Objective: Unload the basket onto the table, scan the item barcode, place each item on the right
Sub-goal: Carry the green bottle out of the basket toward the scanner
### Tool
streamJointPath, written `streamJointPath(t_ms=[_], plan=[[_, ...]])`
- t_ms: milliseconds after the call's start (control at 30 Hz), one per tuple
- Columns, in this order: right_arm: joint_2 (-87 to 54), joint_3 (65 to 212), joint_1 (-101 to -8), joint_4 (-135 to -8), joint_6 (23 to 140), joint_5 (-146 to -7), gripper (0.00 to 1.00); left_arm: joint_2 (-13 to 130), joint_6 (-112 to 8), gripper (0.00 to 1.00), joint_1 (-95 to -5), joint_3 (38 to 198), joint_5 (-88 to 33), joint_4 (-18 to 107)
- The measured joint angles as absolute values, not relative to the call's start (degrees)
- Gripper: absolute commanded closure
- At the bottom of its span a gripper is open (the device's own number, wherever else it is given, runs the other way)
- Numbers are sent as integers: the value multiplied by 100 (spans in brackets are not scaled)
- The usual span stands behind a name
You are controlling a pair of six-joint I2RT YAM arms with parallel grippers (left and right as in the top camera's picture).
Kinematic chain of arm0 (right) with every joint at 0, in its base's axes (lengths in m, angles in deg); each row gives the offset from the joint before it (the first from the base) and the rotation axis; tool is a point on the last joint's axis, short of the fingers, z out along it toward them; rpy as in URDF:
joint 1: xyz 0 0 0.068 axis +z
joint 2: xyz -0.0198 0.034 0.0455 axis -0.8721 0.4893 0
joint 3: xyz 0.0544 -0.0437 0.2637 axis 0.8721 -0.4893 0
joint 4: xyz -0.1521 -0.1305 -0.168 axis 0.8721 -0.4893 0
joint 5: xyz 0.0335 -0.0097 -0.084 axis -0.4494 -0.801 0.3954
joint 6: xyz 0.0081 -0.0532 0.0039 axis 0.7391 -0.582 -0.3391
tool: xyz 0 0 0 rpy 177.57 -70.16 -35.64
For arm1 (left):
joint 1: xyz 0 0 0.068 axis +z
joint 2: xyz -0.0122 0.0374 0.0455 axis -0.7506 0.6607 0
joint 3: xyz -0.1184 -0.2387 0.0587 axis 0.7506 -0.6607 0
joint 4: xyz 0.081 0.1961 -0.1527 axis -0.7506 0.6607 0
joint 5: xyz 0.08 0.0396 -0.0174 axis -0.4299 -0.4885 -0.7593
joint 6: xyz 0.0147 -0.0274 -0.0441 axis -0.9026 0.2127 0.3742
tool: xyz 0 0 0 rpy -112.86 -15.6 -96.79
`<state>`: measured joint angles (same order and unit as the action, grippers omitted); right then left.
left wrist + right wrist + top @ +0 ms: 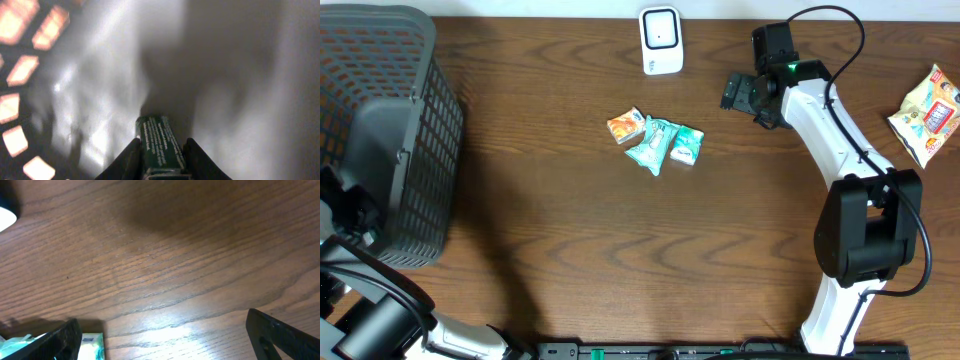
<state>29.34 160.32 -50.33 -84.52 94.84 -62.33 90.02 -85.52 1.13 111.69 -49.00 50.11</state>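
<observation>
Left wrist: left tool (161, 146) narrowly pinches a dark green packet (157, 131).

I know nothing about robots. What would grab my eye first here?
The big dark mesh basket at the left edge of the table, with the left gripper inside it, pinching a dark green packet. Then the small cluster of bright snack packets mid-table, and the white scanner at the far edge.

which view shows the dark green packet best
Left wrist: the dark green packet sits close up between the left fingers. Overhead shows only the basket, which hides it; right wrist misses it.
</observation>
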Motion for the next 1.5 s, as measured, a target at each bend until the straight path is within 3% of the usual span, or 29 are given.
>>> streamJointPath(t_ms=[67,267,500,833,933,1200,1500], plan=[[2934,16032,-5033,-8450,9484,-6233,1,9002,-8456,79,113,11348,-4636,4922],[2934,16032,-5033,-8452,9484,-6233,1,8923,-8047,80,113,11853,-3654,4231],[2934,16032,-5033,-8452,9484,-6233,1,8346,-7094,87,113,11914,-2511,2694],[2934,16032,-5033,-8452,9484,-6235,1,7402,-3945,87,-5,12008,-514,-1240],[2934,16032,-5033,-8452,9484,-6233,1,7222,-3040,87,-274,12015,-153,-1723],[2934,16032,-5033,-8448,9484,-6235,1,7218,-2043,86,-1795,12017,485,-1113],[2934,16028,-5033,-8450,9484,-6233,1,7369,-3549,85,-3764,11991,396,1540]])
